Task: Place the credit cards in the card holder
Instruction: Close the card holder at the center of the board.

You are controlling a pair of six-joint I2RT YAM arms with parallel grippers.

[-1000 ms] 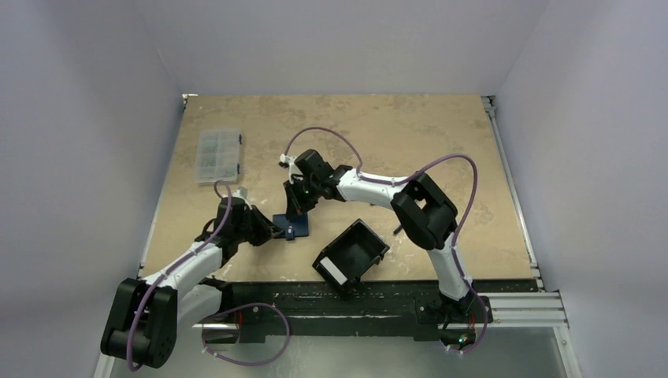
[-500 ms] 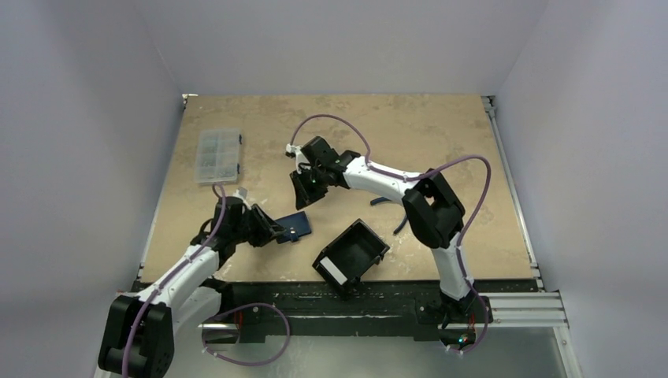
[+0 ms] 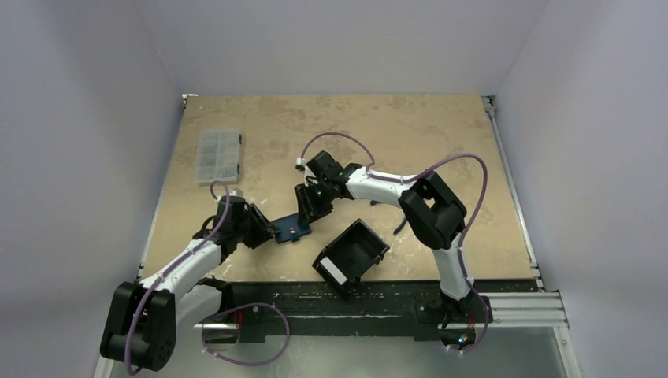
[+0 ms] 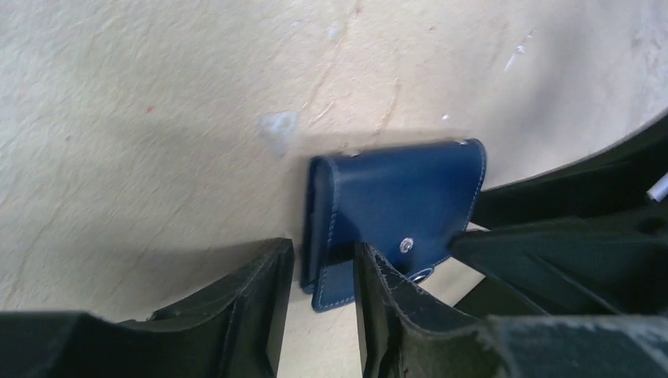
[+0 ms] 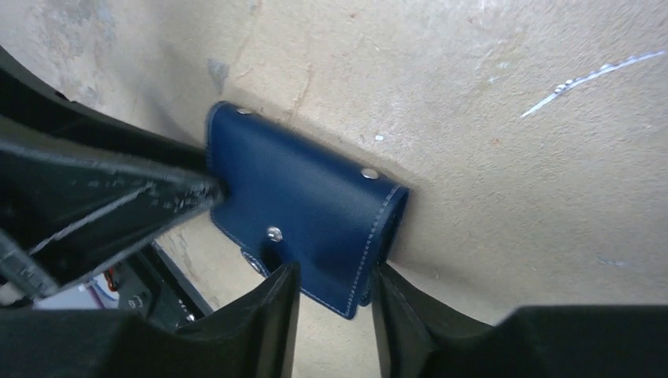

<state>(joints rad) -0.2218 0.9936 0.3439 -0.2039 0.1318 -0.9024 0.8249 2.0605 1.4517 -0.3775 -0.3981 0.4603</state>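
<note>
On the table [image 3: 394,142] the card holder [image 4: 394,197] is lying folded. The left gripper [image 4: 321,264] and the right gripper [image 5: 335,283] are straddling its opposite edges with jaws spread, pinching nothing. If they are closing off-centre, they could be pushing it away unopened.

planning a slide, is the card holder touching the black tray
Apart. The top view shows a strip of bare table between the card holder and the black tray.
</note>
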